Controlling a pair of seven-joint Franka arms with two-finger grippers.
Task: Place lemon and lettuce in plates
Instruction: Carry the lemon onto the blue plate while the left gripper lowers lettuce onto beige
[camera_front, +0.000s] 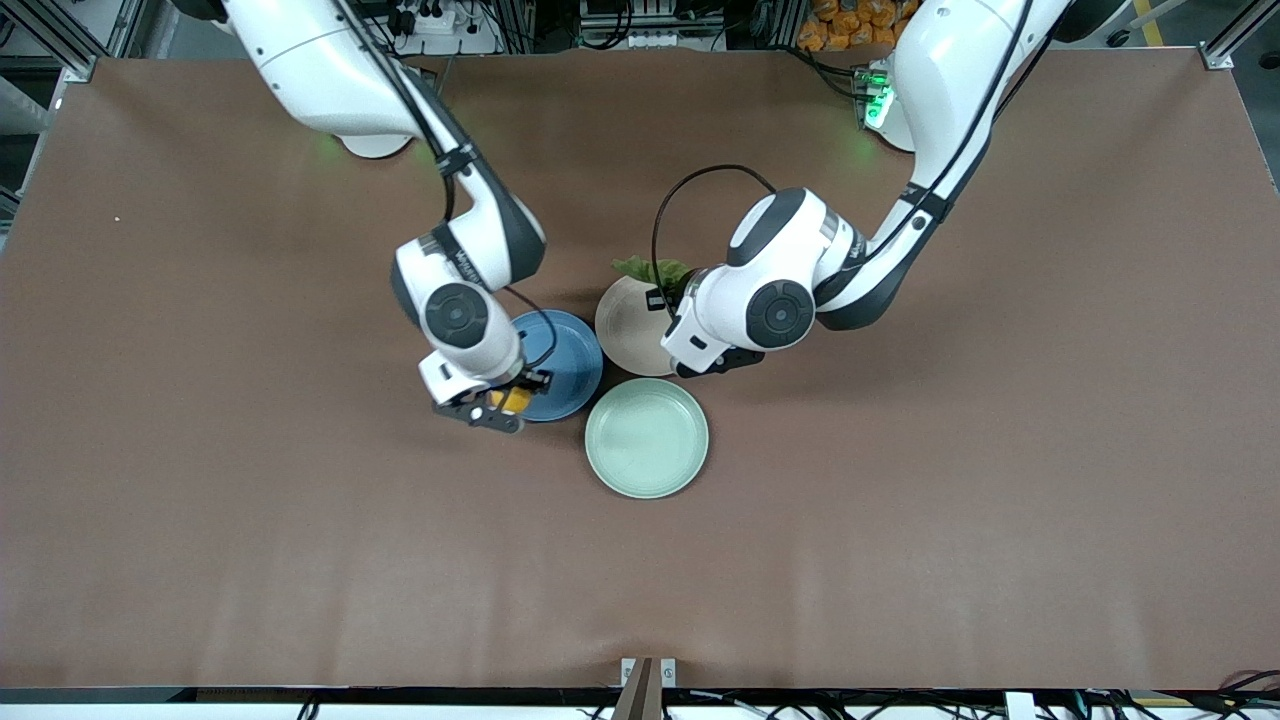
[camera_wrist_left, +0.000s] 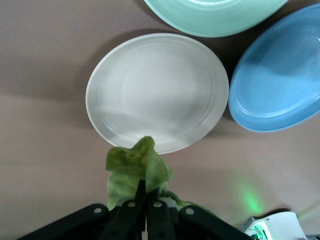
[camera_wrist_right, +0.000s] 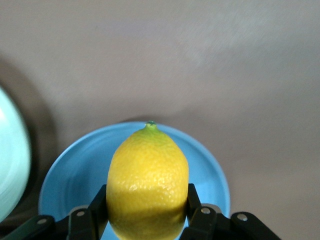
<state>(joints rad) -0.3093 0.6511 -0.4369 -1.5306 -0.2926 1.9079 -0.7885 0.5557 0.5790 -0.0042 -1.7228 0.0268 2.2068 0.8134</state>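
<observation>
My right gripper (camera_front: 510, 402) is shut on the yellow lemon (camera_front: 516, 400) and holds it over the blue plate's (camera_front: 565, 365) edge; the right wrist view shows the lemon (camera_wrist_right: 147, 180) between the fingers above the blue plate (camera_wrist_right: 75, 170). My left gripper (camera_front: 668, 292) is shut on the wrinkly green lettuce leaf (camera_front: 650, 270) and holds it over the beige-pink plate's (camera_front: 628, 328) rim, on the side toward the robots' bases. In the left wrist view the lettuce (camera_wrist_left: 137, 165) hangs from my closed left gripper (camera_wrist_left: 146, 192) just at the bare beige-pink plate's (camera_wrist_left: 157, 90) rim.
A pale mint-green plate (camera_front: 646, 437) lies nearer to the front camera, touching or almost touching both other plates. The three plates sit close together at the table's middle. Brown table surface surrounds them.
</observation>
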